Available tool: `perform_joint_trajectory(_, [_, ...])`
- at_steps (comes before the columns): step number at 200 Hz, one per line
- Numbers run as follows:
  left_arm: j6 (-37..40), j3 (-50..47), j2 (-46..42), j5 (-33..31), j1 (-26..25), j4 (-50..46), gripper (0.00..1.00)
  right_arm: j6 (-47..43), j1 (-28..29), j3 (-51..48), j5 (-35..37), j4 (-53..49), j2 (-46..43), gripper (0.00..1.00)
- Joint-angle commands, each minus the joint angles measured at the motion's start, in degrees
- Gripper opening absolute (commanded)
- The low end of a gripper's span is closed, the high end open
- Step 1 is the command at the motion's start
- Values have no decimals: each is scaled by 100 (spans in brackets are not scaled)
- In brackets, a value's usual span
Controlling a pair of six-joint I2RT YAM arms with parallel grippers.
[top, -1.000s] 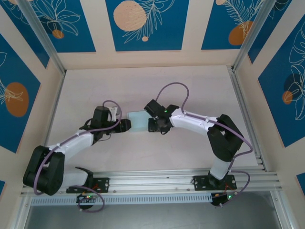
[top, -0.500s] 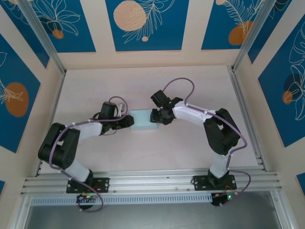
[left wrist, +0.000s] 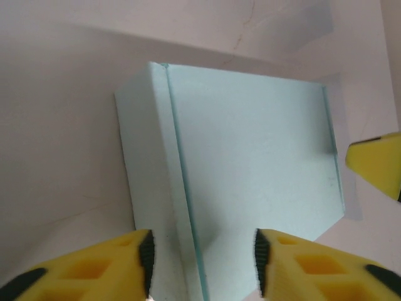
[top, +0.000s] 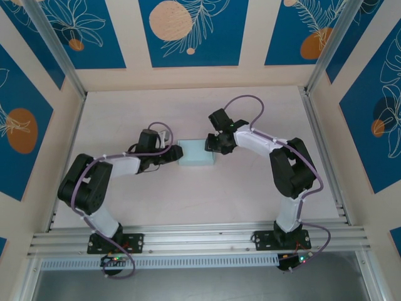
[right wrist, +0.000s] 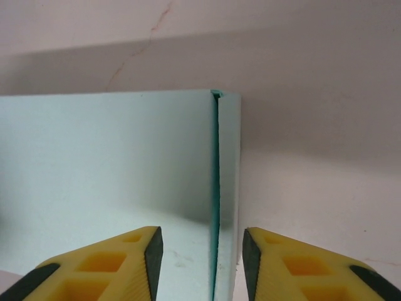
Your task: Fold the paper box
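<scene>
Jaws are being held apart on both sides. The left gripper (left wrist: 202,258) is being positioned over one end of the paper box (top: 195,152), the right gripper (right wrist: 202,252) over the opposite end's folded seam. The box is being rested mid-table (top: 250,194), between them.

A pale tabletop (top: 188,207) sits between beige walls (top: 250,44) bearing blue leaf-and-orange-circle panels (top: 191,31), framed by aluminium rails (top: 200,237).

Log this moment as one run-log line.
paper box: closed rectangular shape | left gripper: open, straddling box's left edge | right gripper: open, straddling box's far-right corner
</scene>
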Motion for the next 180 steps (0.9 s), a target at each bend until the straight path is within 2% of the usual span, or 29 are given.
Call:
perform_joint_trajectory(1, [147,37,-645,-394,24,-281,55,-213,14,-16,74,-271,-466,45])
perform_joint_trajectory(24, [495,55,-1430,-941,203,-910,76,-358,-20,-231,572,-425,-1065,53])
perform_joint_trajectory(50, [1135,-119,-2324,-2145,403,-1561,100,-585,-259,-607,1139,-456,-1824,62])
perform_joint_trajectory(65, [1479,-383,-2819,-2780,514,-1685,100,-698,-512,-864,1299,-350,-2238,71])
perform_joint_trajectory(85, [1986,-850,-3438,-3614,606,-1518,100,-732,-878,-1107,1486,-282,-2677,100])
perform_joint_trajectory(111, [2684,-1551,-3933,-4212,770,-819,100,-1009,-1237,-1426,1803,84,-3037,100])
perform_joint_trajectory(137, [3512,-2140,-3858,-4514,936,201,100,-1671,-1348,-2006,2169,1067,-3275,100])
perform_joint_trajectory(180, [3930,-2826,-3013,-3924,1552,2289,100,-3278,-1390,-3550,2227,3974,-3589,100])
